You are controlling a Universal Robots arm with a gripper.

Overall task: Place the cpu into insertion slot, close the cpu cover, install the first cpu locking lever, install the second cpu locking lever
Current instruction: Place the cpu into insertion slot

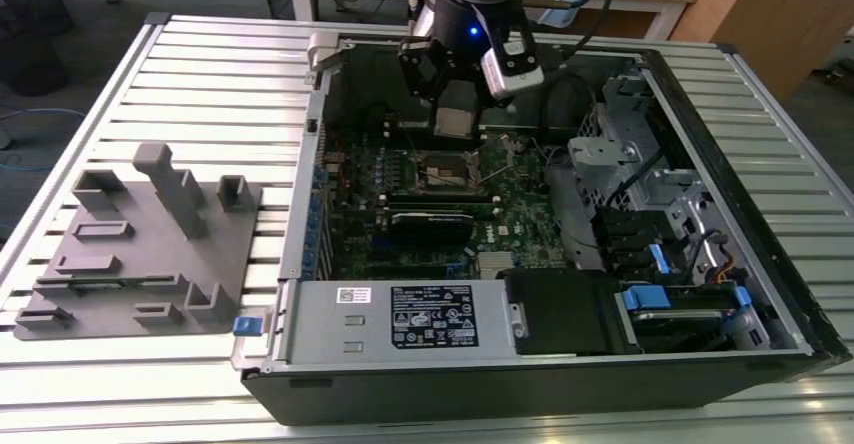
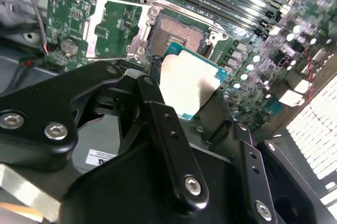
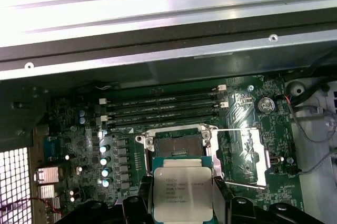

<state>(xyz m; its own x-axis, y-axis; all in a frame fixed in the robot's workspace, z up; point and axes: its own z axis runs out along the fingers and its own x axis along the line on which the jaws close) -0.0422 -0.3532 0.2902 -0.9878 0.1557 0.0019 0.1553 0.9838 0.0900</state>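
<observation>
The cpu (image 3: 181,186), a flat square chip with a dull silver top, hangs a little above the green board, and my gripper (image 3: 181,205) is shut on its two side edges. In the second wrist view the cpu (image 2: 185,83) sits between the black fingers (image 2: 154,103), just short of the insertion slot (image 2: 176,31). The insertion slot (image 3: 176,141) is bare, its dark contact field showing. Beside it the cpu cover (image 3: 246,149) lies flipped open, and green board shows through its cutout. In the exterior view my gripper (image 1: 454,126) hovers over the insertion slot (image 1: 447,172) inside the open computer case.
Long black memory slots (image 3: 163,109) run along one side of the slot. Thin locking levers (image 3: 246,184) stick out by the open cover. A drive cage (image 1: 647,179) and power supply (image 1: 400,314) fill the case. A grey fixture (image 1: 140,249) sits on the slatted table at the exterior view's left.
</observation>
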